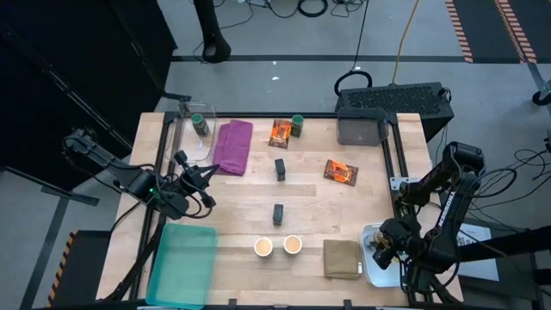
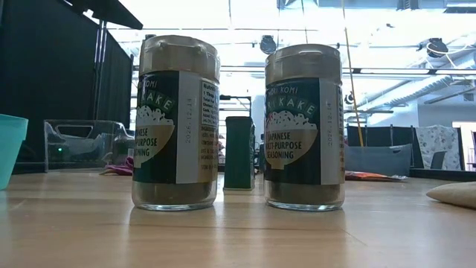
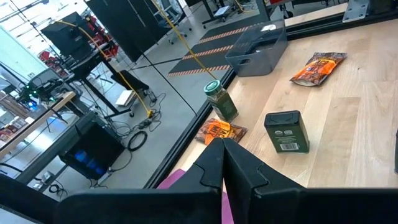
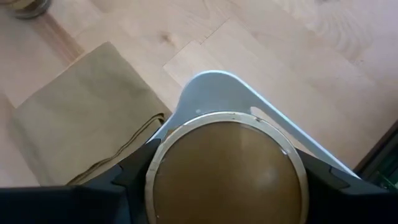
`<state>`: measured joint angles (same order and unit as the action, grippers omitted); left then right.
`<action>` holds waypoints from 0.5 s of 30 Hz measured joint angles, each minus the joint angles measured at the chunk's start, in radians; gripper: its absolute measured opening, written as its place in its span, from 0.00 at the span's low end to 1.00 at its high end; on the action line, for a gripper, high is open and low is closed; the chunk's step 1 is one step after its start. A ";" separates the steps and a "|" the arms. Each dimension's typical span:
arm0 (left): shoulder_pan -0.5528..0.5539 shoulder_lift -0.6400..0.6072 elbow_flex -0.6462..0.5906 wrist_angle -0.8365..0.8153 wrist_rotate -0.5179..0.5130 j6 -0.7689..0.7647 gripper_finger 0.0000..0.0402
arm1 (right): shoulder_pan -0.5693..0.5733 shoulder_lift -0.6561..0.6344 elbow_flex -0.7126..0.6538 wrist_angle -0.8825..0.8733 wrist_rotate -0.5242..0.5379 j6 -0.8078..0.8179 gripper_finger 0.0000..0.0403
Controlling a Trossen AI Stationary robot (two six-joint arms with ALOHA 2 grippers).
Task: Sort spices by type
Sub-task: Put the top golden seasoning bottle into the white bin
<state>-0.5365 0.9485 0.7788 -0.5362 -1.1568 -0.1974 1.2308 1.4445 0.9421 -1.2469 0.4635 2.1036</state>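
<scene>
Two tan-topped seasoning jars (image 1: 263, 247) (image 1: 293, 245) stand upright near the table's near edge and loom large in the low view (image 2: 175, 123) (image 2: 305, 126). Two dark blocks (image 1: 280, 168) (image 1: 278, 213) stand mid-table. Orange packets (image 1: 280, 132) (image 1: 341, 172) lie flat. One green-lidded jar (image 1: 297, 125) stands by the far packet, another (image 1: 200, 123) in a clear container. My left gripper (image 1: 202, 176) (image 3: 222, 152) is shut and holds nothing, beside the purple cloth (image 1: 232, 146). My right gripper (image 1: 381, 250) is shut on a third tan-topped jar (image 4: 227, 171) above the white tray (image 4: 217, 93). My right gripper holds the tan-topped jar by its upper part, just below the round lid (image 4: 227, 171), pinched between the two fingers (image 4: 130, 171), one on either side. It comes from above, pointing down. The jar stays upright over the white tray; whether its base rests there is hidden.
An olive-tan folded cloth (image 1: 342, 258) lies just left of the white tray (image 1: 372, 271). A teal bin (image 1: 182, 263) sits at the near left corner. A grey box (image 1: 362, 125) stands at the far right. Bare wood shows between the blocks and the packets.
</scene>
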 joint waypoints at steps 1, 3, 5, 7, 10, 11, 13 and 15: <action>0.000 0.000 0.000 0.000 0.000 0.000 0.03 | 0.000 0.000 0.000 -0.003 0.000 0.003 0.61; 0.000 0.000 0.000 0.000 0.000 0.000 0.03 | 0.000 0.000 0.000 -0.005 -0.001 0.005 0.61; 0.000 0.000 0.000 0.000 0.000 0.000 0.03 | 0.000 0.000 0.000 -0.005 -0.007 0.006 0.61; 0.000 0.000 0.000 0.000 0.000 0.000 0.03 | 0.000 0.000 0.000 -0.005 -0.028 0.005 0.61; 0.000 0.000 0.000 0.000 0.000 0.000 0.03 | -0.001 0.000 0.000 -0.007 -0.049 0.006 0.61; 0.000 0.000 0.000 0.000 0.000 0.000 0.03 | -0.001 0.000 0.000 -0.008 -0.050 0.006 0.61; 0.000 0.000 0.000 0.000 0.000 0.000 0.03 | -0.001 0.000 0.000 -0.010 -0.050 0.005 0.61; 0.000 0.000 0.000 0.000 0.000 0.000 0.03 | -0.001 0.000 0.000 -0.013 -0.050 0.005 0.61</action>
<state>-0.5365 0.9485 0.7788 -0.5365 -1.1568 -0.1974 1.2299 1.4445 0.9421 -1.2594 0.4133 2.1086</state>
